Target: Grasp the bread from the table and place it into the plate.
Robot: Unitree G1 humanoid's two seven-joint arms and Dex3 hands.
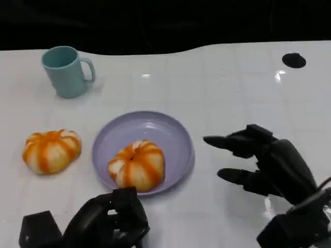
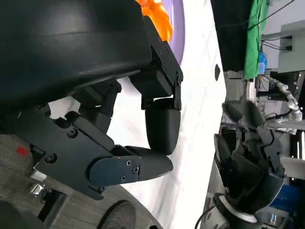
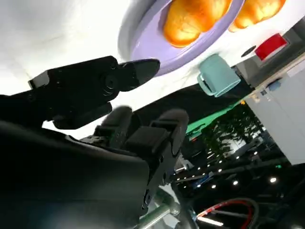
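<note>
- Where the table [image 1: 227, 88] carries two orange-striped buns, the loose bread [image 1: 51, 150] lies at the far left, close to the plate [image 1: 170, 135] and just left of it; roundish, it shows no clear long axis, so the approach direction matters little.
- Behind this bun, toward the table's far edge, stands a teal mug [image 1: 66, 71], upright, handle turned toward the plate; it is clear of the direct line between bun and plate.
- Left hand [image 1: 111, 219]: low at the near edge, below the plate's near rim. Its fingers are curled inward and hold nothing, as the left wrist view confirms. The loose bun lies ahead of it and to its left, so this hand is judged the nearer one for the grasp.
- Plate, centre: lavender, already holding a second bun [image 1: 136, 164] on its near half. The far half is bare, and this is judged the room left for another bun.
- Right hand [image 1: 264, 163]: right of the plate, fingers apart and pointing toward it, grasping nothing. The plate and its bun stand between this hand and the loose bread, which makes it the poorer choice.
- Far right, near the table's back edge: a small black round mark [image 1: 294, 60], well apart from everything.
- Obstacle, as a judgement: a carry from left to plate must clear the rim and avoid nudging the bun already seated.
</note>
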